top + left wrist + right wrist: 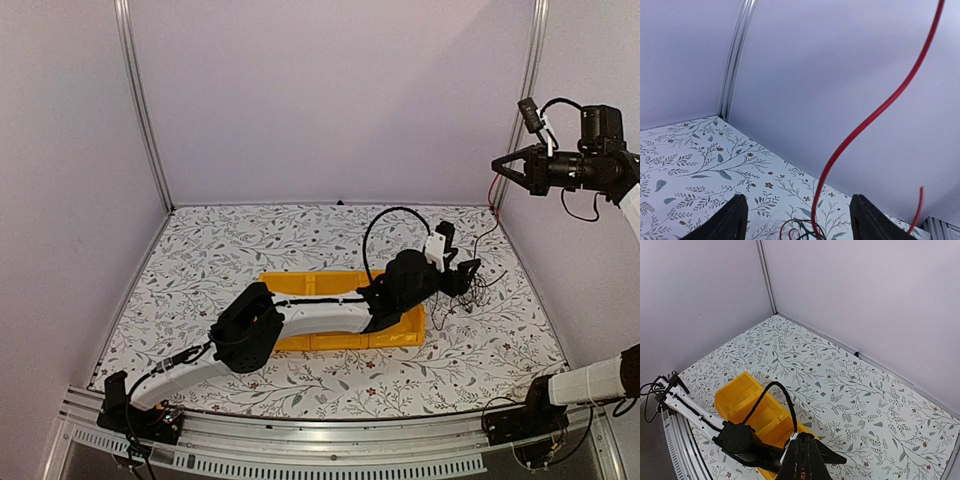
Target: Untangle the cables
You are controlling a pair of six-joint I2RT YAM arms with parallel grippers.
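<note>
The cables lie as a thin tangle (482, 285) on the flowered table, just right of the yellow bin (300, 283). My left gripper (462, 268) reaches over the bin to the tangle. In the left wrist view it (800, 222) is open, with red and green loops (802, 231) low between its fingers (736, 219). A red cable (860, 130) rises from the tangle toward the upper right. My right gripper (498, 168) is raised high at the right wall, shut on that red cable (491, 192). In the right wrist view its jaws (809, 439) are pressed together.
The yellow bin (742, 395) has several compartments and lies under the left arm (320, 315). The left arm's thick black hose (385, 222) arches above it. Grey walls with metal corner posts (140, 100) close in the table on three sides.
</note>
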